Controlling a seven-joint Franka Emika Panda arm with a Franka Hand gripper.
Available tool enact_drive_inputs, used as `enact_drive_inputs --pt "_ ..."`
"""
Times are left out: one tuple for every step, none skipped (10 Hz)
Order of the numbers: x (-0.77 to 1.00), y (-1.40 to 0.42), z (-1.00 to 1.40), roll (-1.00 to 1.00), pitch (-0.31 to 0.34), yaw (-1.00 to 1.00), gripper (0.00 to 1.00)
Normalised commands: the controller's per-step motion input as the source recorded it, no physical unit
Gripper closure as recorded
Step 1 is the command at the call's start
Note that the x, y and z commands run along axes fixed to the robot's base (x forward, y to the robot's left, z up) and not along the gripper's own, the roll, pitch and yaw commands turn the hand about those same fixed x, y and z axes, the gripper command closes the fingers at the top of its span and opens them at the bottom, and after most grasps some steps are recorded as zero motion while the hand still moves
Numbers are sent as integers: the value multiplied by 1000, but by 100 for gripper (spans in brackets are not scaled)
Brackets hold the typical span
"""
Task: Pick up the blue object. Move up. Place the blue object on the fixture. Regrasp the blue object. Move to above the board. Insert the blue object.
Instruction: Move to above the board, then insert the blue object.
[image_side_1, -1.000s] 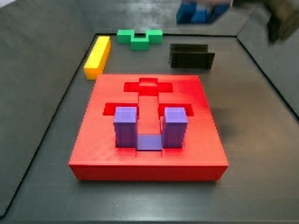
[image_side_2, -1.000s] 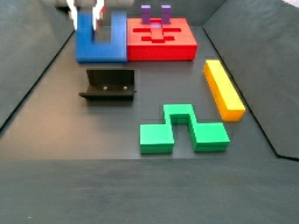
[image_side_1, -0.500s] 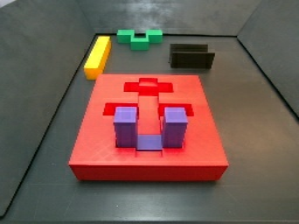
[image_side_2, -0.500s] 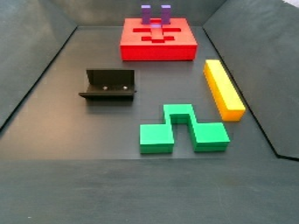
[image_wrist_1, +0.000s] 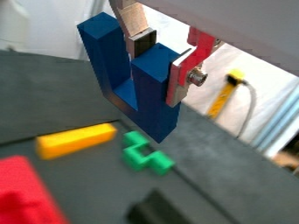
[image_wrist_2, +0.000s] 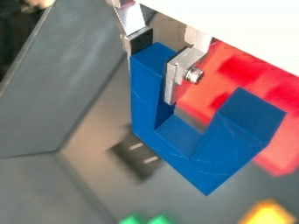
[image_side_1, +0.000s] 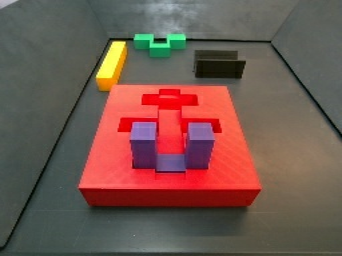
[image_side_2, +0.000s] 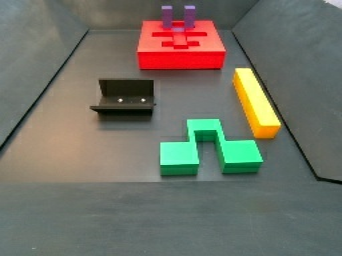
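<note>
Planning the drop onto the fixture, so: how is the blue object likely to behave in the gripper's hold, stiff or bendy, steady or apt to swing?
The blue object looks like a rigid solid block, probably stiff. The gripper, lifted out of both side views, clamps only one prong, so the base hanging below may pivot if bumped. Its flat faces suggest it will not roll.

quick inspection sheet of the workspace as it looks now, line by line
surface: dark floor, bare between pieces
blue object: in the pincer, above the floor, out of both side views
fixture: holds nothing
board: purple block standing in it
clutter: yellow bar, green block, both loose on the floor
pincer: shut on one prong of the blue object, seen only in both wrist views
cables: grey cable on a yellow fitting beyond the floor
surroundings: dark raised walls around the floor
</note>
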Motion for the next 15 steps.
enact_drive_inputs --pt "-1400 -1361 278 -1000 43 -34 100" --pt "-578 -491 105 -1000 34 -22 100" --pt "-329 -246 43 -1000 35 -19 100" --pt "-68 -51 26 -1000 45 -22 100" --pt "-64 -30 17 -1000 35 -25 100" --pt "-67 18 -4 -953 8 -18 100" --pt "-74 33 15 -740 -15 -14 100" --pt "-76 34 3 -451 -42 -1 100" --pt "-65 26 -4 -343 -49 -4 100" --pt "-44 18 8 -202 -37 -6 100" --pt "0 0 -26 16 0 0 100" --pt "246 103 -340 20 -36 -29 100" --pt "280 234 -357 -23 -267 -340 100" --pt "380 274 -511 -99 -251 -489 100" --pt "369 37 -811 0 -151 -509 100"
